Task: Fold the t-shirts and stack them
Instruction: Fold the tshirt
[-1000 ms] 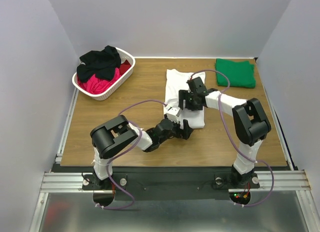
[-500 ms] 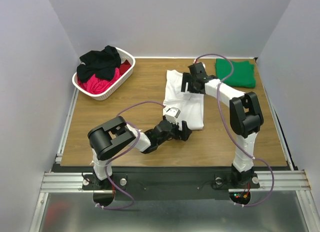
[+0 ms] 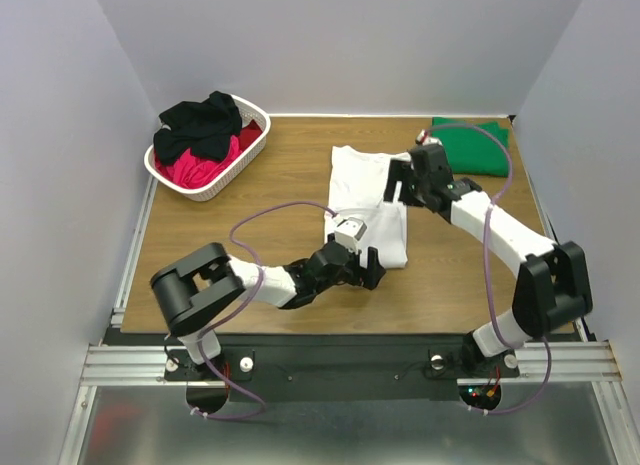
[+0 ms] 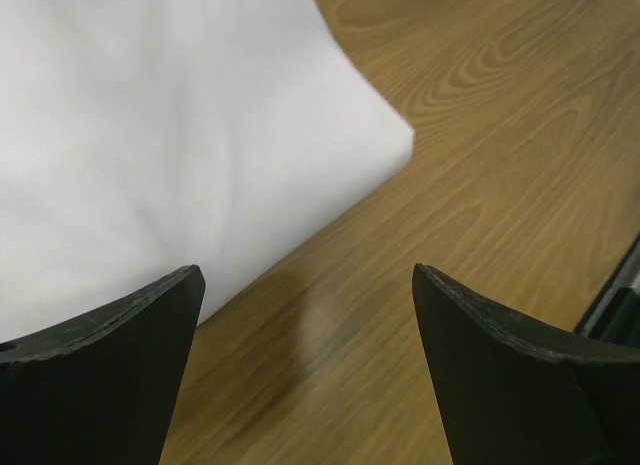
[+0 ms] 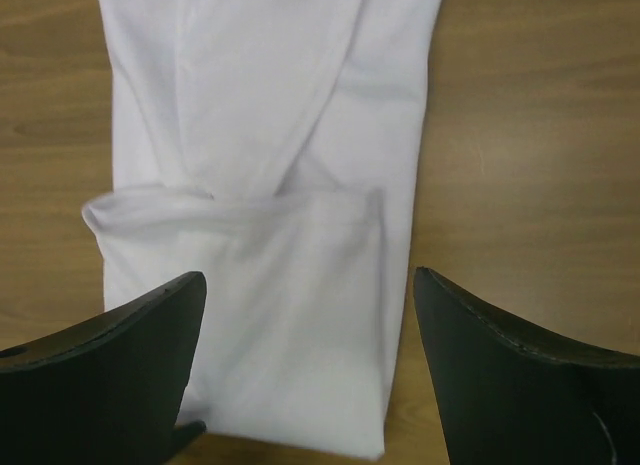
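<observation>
White t-shirt (image 3: 368, 200) partly folded on the table (image 3: 250, 225).
Top view: left gripper (image 3: 370, 268) at the shirt's near edge, right gripper (image 3: 398, 190) over its right side — a green t-shirt (image 3: 475, 150) lies folded at the far right corner. Left wrist: fingers spread, white cloth corner beside the left one. Right wrist: fingers spread wide above a folded-over flap.

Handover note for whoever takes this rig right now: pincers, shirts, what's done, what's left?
Left pincer open, empty, low by the white t-shirt's near corner.
Right pincer open, empty, above the same shirt.
White t-shirt lies partly folded mid table; green t-shirt folded, far right; black t-shirt and red t-shirt heaped in the basket, far left.
Done: green.
Left: finish white, stack it on green, then the basket's two.
</observation>
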`<action>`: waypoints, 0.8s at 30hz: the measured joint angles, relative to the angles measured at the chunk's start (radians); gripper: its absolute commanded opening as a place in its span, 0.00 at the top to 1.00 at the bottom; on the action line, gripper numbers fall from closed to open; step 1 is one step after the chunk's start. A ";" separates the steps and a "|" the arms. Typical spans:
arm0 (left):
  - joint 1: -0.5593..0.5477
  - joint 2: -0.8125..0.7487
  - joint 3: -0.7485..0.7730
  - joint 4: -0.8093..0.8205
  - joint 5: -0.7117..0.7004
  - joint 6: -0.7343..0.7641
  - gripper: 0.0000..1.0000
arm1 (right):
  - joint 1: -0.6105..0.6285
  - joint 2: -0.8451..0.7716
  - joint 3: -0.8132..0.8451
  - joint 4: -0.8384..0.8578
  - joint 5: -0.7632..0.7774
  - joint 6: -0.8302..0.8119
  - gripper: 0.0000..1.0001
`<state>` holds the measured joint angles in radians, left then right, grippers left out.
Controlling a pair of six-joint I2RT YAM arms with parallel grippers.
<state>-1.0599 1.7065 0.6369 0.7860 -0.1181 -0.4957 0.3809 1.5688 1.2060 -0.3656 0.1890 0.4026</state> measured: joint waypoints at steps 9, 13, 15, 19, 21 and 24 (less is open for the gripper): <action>-0.005 -0.313 0.059 -0.212 -0.135 0.012 0.01 | 0.023 -0.249 -0.365 -0.032 -0.103 0.099 0.11; 0.015 -0.349 0.059 -0.302 -0.194 0.003 0.01 | 0.033 -0.267 -0.443 -0.033 -0.138 0.140 0.11; 0.039 -0.349 0.043 -0.341 -0.208 -0.008 0.01 | 0.033 -0.269 -0.472 -0.031 -0.145 0.154 0.11; 0.092 -0.349 -0.018 -0.382 -0.209 -0.031 0.01 | 0.033 -0.281 -0.517 -0.032 -0.145 0.178 0.14; 0.115 -0.349 -0.039 -0.395 -0.203 -0.038 0.01 | 0.033 -0.280 -0.524 -0.034 -0.145 0.183 0.18; 0.148 -0.349 -0.053 -0.406 -0.193 -0.041 0.01 | 0.033 -0.278 -0.525 -0.032 -0.143 0.192 0.24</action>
<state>-0.9123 1.3571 0.5835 0.3805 -0.3111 -0.5369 0.4137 1.2911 0.6811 -0.3973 0.0460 0.5945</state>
